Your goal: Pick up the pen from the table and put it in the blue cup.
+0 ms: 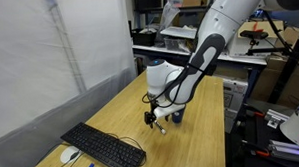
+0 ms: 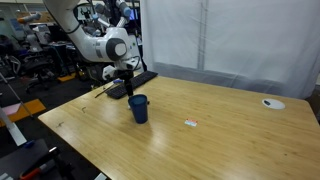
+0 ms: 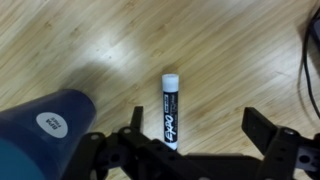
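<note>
The pen [image 3: 169,108] is a black Expo marker with a white cap. It lies flat on the wooden table [image 3: 230,50] in the wrist view. The blue cup [image 3: 40,135] stands upright just to its left, and it also shows in an exterior view [image 2: 139,108]. My gripper [image 3: 196,122] hovers above the table, open and empty. The pen lies just inside its left finger. In the exterior views the gripper [image 1: 151,117] [image 2: 124,84] hangs over the table close to the cup. The pen can be made out in one of them.
A black keyboard [image 1: 102,147] and a white mouse [image 1: 69,154] lie at one end of the table. A small white item [image 2: 190,123] and a white flat object [image 2: 272,102] lie further along the table. Lab benches and equipment stand behind.
</note>
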Controlling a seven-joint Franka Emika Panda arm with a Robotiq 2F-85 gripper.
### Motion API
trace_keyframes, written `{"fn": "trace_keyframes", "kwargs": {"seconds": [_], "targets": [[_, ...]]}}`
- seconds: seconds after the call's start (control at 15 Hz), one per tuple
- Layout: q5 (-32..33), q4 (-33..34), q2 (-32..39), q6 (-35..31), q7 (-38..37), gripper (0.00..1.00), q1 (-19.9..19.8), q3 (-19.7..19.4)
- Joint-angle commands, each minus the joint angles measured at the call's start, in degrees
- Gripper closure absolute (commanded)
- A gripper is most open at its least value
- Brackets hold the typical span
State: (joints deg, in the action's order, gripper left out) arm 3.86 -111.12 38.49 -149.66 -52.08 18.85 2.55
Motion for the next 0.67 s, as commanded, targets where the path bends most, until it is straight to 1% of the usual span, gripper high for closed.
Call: {"fn": "trace_keyframes", "kwargs": {"seconds": [0.0,0.33,0.6], "targets": [[-1.34,0.08,-0.04,0.08,0.92,0.00,1.06,-1.04],[-1.67,0.62,1.44,-1.00,2.08,0.00,0.32,-0.87],[-1.59,1.24,3.40,-3.74,4.00,0.00,-0.08,-1.44]]}}
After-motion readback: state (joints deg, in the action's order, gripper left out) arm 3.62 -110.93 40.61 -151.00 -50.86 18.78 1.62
